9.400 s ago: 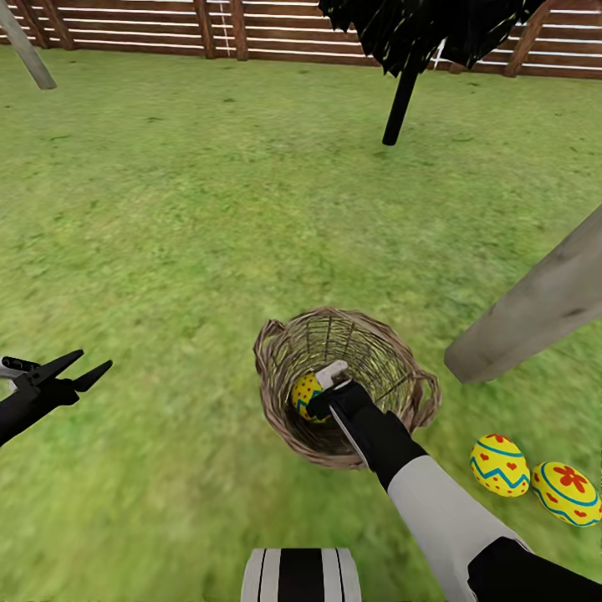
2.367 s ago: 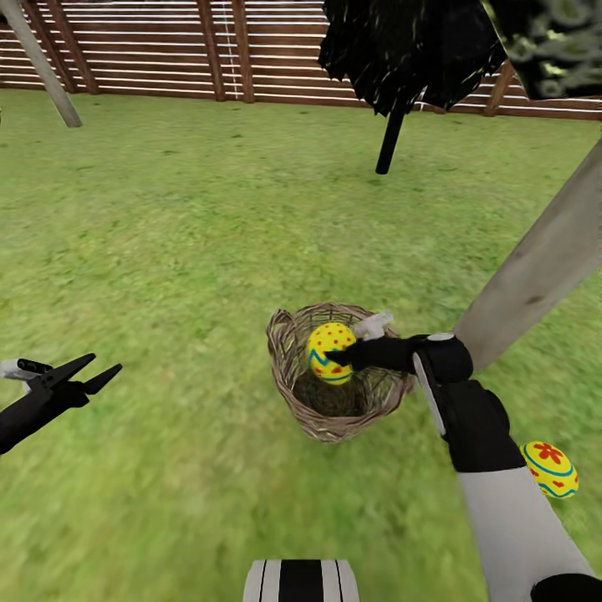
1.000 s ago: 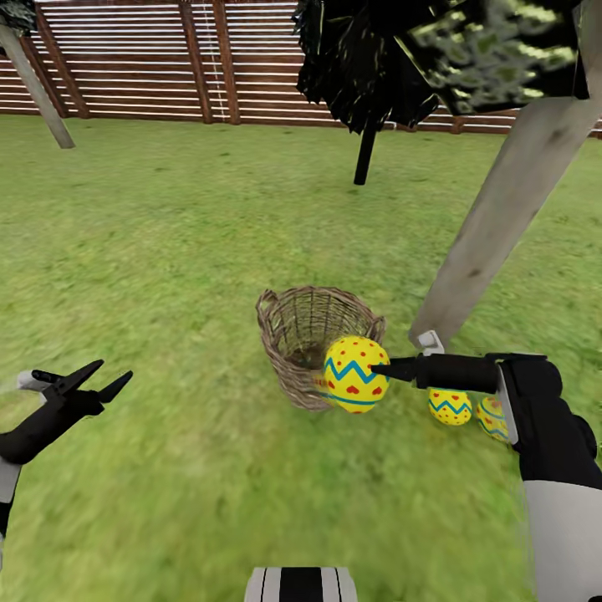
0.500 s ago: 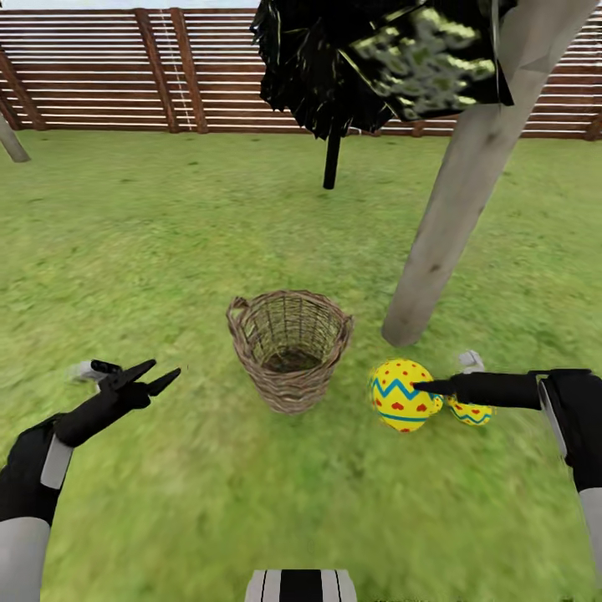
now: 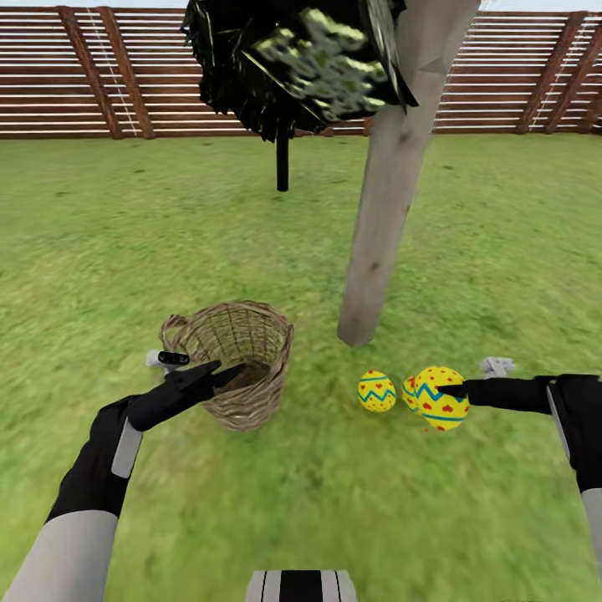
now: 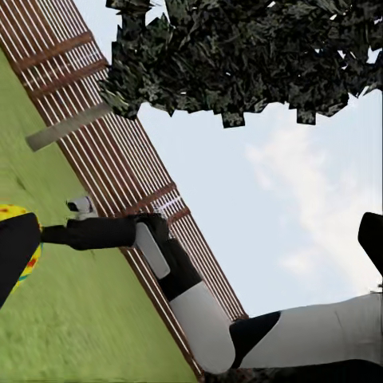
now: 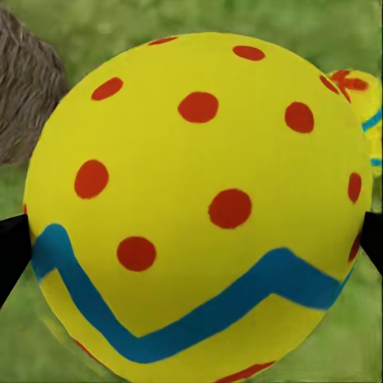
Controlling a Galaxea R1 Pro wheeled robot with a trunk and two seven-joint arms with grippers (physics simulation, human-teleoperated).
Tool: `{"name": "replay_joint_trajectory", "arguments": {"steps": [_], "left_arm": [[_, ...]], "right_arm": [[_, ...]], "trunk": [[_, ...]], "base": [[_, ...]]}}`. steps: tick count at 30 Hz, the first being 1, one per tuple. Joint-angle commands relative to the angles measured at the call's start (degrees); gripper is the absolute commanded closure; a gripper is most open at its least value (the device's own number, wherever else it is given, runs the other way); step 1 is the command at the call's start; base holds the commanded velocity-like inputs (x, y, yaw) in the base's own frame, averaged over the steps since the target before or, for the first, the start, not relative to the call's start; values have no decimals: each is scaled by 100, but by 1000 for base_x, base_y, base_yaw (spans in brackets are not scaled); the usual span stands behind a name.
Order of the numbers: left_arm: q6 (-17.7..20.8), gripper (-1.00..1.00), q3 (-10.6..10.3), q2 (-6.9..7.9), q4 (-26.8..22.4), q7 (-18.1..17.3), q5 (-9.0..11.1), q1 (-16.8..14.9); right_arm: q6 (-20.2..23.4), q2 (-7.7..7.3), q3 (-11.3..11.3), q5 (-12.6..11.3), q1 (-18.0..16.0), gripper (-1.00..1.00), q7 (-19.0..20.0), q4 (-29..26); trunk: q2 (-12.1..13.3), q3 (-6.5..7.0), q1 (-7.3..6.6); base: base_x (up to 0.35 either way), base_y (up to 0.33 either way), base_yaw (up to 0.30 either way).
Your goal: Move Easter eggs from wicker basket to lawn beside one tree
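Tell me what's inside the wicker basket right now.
The wicker basket shows only its woven inner wall and a dark bottom, no egg. The left gripper covers part of the near rim, so that small patch stays unseen.

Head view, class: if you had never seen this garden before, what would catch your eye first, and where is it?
First, the bright yellow Easter egg with blue zigzag and red marks, gripped in the right gripper above the lawn, beside two more eggs on the grass. Just behind them rises the thick pale tree trunk. To their left stands the wicker basket, with the left gripper at its rim.
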Motion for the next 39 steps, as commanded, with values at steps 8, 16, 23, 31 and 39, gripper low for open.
{"name": "replay_joint_trajectory", "arguments": {"steps": [8, 16, 23, 31, 39], "left_arm": [[53, -100, -309, -182, -60, -22, -6, -2], [68, -100, -1046, -573, -56, -22, -7, -2], [63, -100, -1104, -691, 24, -22, 2, 3], [50, -100, -1115, -825, 41, -22, -5, 4], [44, -100, -1503, -834, -14, -22, 10, 3]], "right_arm": [[-167, 18, -7, 54, -4, 100, -714, 6], [-1049, 301, 16, 82, 28, 100, -3089, 78], [-1426, 832, 144, 215, 39, 100, -3978, 223], [-1725, 1187, 859, 311, 38, 100, -5133, 868], [-1733, 1190, 887, 312, 40, 100, -5142, 1041]], "trunk": [[-2, -4, 1], [-2, -4, 1], [-2, -15, 1], [-2, -44, 1], [-2, -74, 1]], "base": [[85, -170, -293], [136, -250, -204], [279, -218, 151], [87, -66, 281], [-80, -284, 281]]}}
